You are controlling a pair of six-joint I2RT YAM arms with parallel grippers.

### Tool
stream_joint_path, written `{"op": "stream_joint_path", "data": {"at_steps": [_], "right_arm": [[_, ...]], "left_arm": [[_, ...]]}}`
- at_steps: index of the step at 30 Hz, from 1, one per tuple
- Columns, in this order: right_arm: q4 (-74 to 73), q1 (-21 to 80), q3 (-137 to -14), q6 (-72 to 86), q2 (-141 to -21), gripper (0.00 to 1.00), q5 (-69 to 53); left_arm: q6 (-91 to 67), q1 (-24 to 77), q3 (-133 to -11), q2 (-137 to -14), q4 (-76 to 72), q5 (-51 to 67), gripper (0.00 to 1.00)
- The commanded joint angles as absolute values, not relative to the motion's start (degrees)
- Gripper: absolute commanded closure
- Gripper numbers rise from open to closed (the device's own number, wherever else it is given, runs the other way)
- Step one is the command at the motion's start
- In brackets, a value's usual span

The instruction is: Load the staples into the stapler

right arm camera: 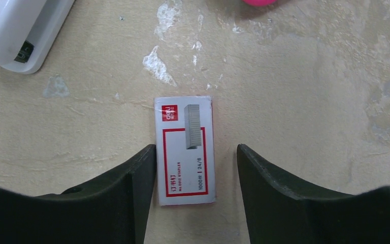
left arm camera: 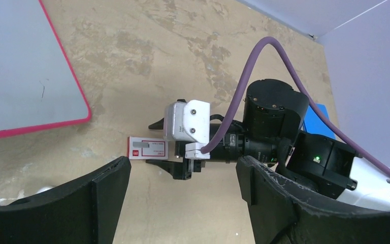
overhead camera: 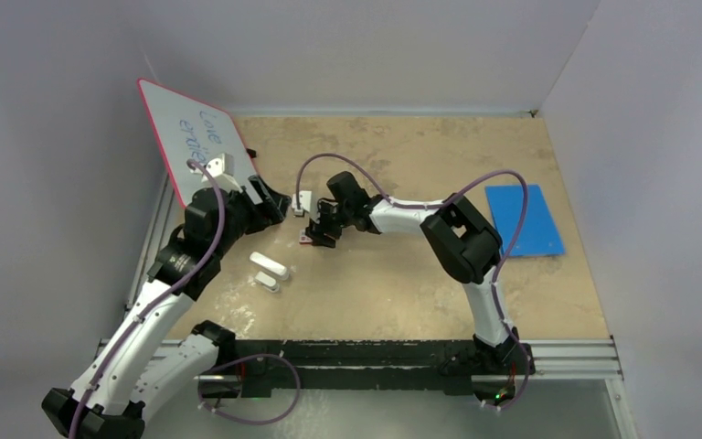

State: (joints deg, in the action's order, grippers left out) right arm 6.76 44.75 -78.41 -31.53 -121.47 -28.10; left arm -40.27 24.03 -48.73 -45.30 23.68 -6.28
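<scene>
Right gripper [right arm camera: 195,152] spread astride staple box [right arm camera: 184,147], white stapler [right arm camera: 15,30] nearby

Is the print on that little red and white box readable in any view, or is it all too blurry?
Right wrist view: the red-and-white box is sharp, label print readable. Left wrist view: it is small, print illegible. Top external view: nearly hidden under the right gripper.

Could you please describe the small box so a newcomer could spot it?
Near the middle of the tan table, the right claw points down. A box lies between its open fingers. Unlike the plain white bars nearby, it has a red border.
</scene>
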Motion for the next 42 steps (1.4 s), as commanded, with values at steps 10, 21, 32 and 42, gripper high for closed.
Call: {"op": "stream_joint_path", "data": {"at_steps": [10, 21, 32, 42], "right_arm": [[-3.8, 44.3, -78.7, -37.0, -119.9, 0.56, -33.6], [-6.0, 41.7, -71.6, -37.5, -113.4, 0.67, -32.3], [-10.2, 36.6, -67.7, -40.8, -110.0, 0.59, -24.6], [-8.4, 36.5, -68.3, -40.8, -110.6, 0.31, -27.5]], "left_arm": [[-47.0, 24.0, -47.4, -44.1, 26.2, -5.0, 0.21], [-49.2, 24.0, -44.6, -47.0, 22.6, 1.1, 0.21], [-53.5, 24.0, -41.5, -51.5, 20.3, 6.1, 0.21], [-53.5, 22.9, -41.0, -60.6, 15.0, 15.0, 0.26]]}}
